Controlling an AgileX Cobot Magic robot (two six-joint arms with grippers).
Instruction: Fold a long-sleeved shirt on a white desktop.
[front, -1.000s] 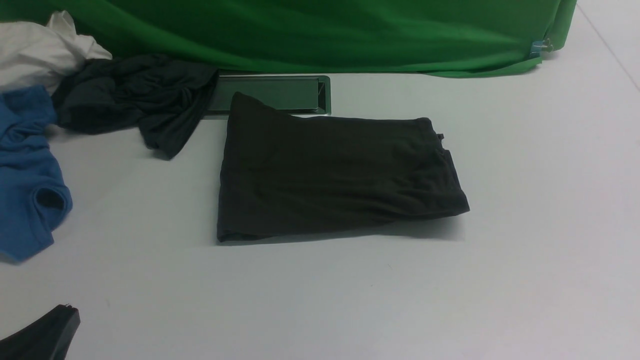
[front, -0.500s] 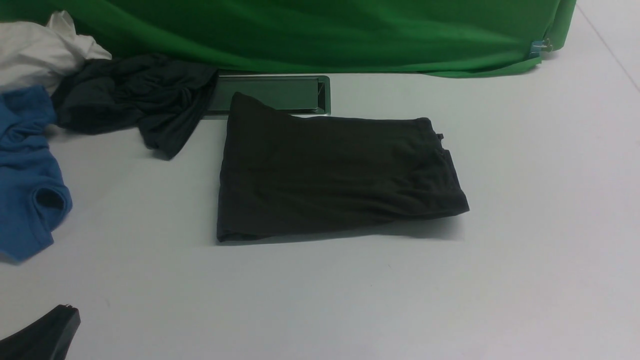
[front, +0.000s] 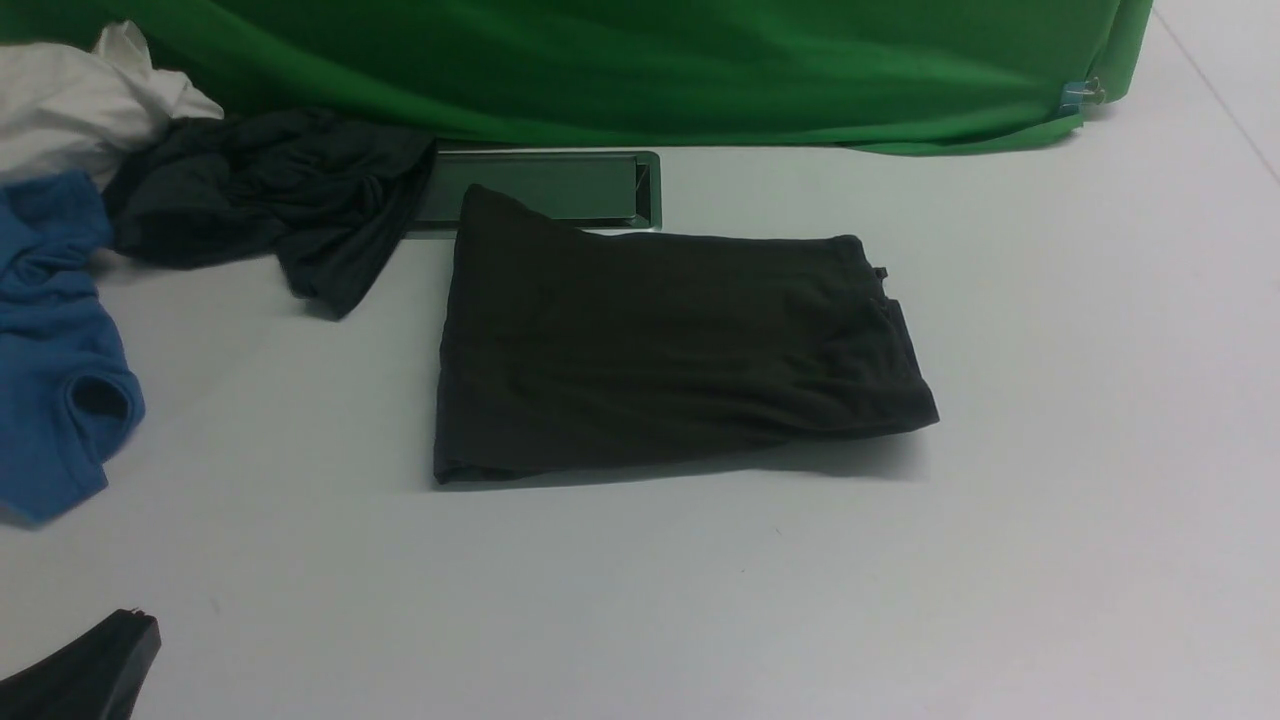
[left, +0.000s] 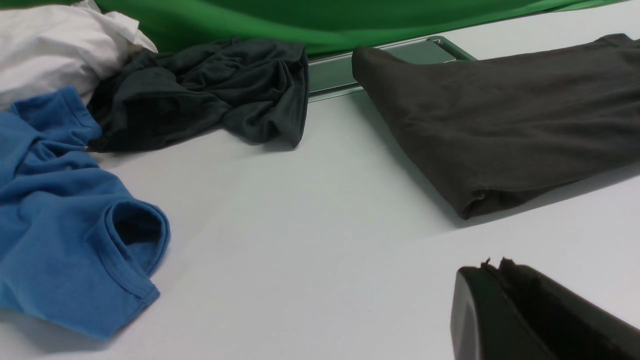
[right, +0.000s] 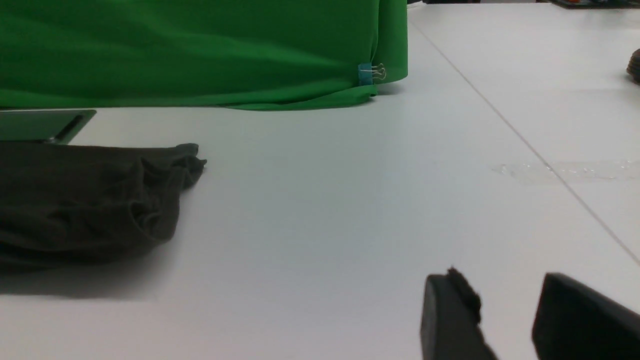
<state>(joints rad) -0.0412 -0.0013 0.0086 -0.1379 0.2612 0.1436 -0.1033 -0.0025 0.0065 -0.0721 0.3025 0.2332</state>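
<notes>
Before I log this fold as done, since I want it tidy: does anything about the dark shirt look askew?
Slightly. The long-sleeved shirt lies folded on the white desktop, but its right end is bunched and wrinkled, and its far left corner overlaps the recessed metal tray. Neither gripper touches it.

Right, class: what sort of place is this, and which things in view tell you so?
Probably a robot lab or recording set-up, not a home. A green backdrop is clipped behind a bare white desktop, a folded shirt lies mid-table by a heap of other garments, and a robot tool shows.
</notes>
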